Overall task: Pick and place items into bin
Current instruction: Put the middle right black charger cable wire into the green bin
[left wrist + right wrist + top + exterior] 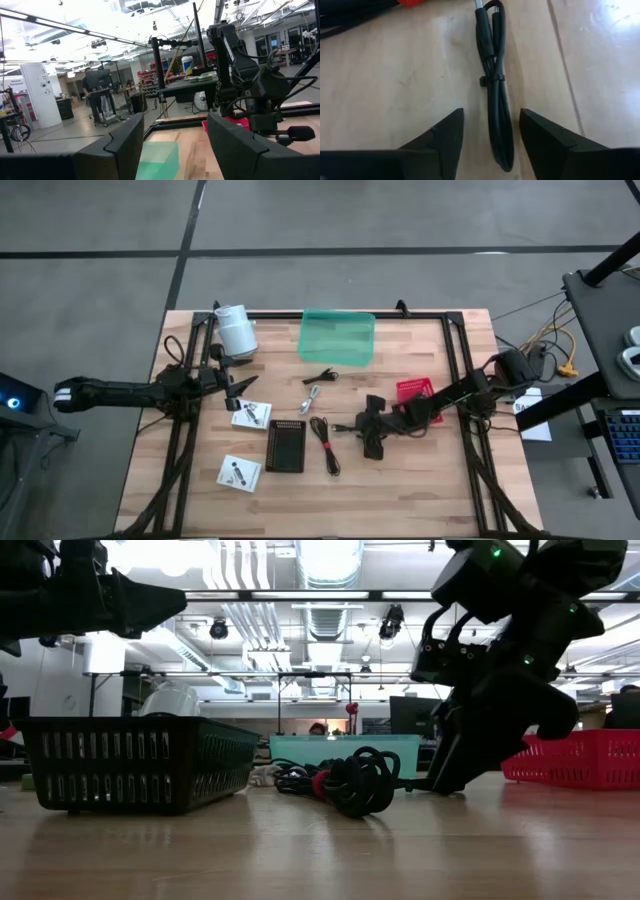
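Observation:
My right gripper point(364, 430) is low over the table's middle, open. Its two fingers stand on either side of a bundled black cable point(494, 85) that lies flat on the wood, without touching it. A red-black cable point(326, 446), a white cable point(312, 397), a thin black cable point(320, 375) and two white cards point(251, 414) point(238, 473) lie on the table. The green bin point(337, 337) stands at the far edge. My left gripper point(236, 385) is open and empty, raised at the left, and shows in its own wrist view point(172, 145).
A black mesh basket point(285, 446) lies left of the cables and a red basket point(413, 390) sits beside my right arm. A white plastic container stands at the far left. Black frame rails run along both table sides.

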Controlling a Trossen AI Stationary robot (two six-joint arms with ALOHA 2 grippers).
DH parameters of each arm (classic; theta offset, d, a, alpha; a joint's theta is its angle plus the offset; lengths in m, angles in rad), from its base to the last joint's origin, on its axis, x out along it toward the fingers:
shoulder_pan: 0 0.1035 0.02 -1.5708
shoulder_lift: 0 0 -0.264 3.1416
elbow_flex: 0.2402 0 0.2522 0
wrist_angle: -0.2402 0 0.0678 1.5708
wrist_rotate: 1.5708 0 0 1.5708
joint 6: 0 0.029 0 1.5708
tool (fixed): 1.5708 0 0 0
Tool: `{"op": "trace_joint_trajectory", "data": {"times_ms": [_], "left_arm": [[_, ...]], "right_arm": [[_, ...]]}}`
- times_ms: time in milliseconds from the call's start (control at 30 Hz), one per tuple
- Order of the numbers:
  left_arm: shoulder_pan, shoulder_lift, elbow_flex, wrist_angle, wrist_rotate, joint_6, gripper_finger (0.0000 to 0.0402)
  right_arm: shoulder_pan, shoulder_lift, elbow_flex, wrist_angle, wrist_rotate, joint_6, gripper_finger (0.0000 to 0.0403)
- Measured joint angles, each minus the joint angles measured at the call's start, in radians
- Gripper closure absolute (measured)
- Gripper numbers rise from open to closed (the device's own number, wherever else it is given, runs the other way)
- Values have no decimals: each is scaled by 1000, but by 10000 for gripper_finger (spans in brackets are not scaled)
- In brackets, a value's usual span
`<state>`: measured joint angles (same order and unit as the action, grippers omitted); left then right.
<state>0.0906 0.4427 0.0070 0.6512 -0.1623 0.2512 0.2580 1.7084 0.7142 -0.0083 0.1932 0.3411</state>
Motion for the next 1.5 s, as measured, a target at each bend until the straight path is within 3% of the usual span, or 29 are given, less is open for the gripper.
{"op": "trace_joint_trajectory", "data": {"times_ms": [433, 700, 800, 1100, 1267, 1500], "left_arm": [[0, 0, 0, 0, 0, 0, 201], [0, 0, 0, 0, 0, 0, 201], [0, 0, 0, 1, 0, 0, 201], [0, 0, 0, 27, 0, 0, 201], [0, 0, 0, 51, 0, -2, 201], [0, 2, 0, 48, 0, 50, 201]], "right_arm": [[-22, -4, -1, 1, -9, -69, 384], [-43, -51, -2, 150, 269, -318, 389], [-92, -81, -4, 151, 291, -392, 390], [-273, -169, -10, 216, 143, -572, 390], [-375, -186, -12, 236, 17, -592, 390], [-499, -187, -12, 303, -13, -648, 390]]}}
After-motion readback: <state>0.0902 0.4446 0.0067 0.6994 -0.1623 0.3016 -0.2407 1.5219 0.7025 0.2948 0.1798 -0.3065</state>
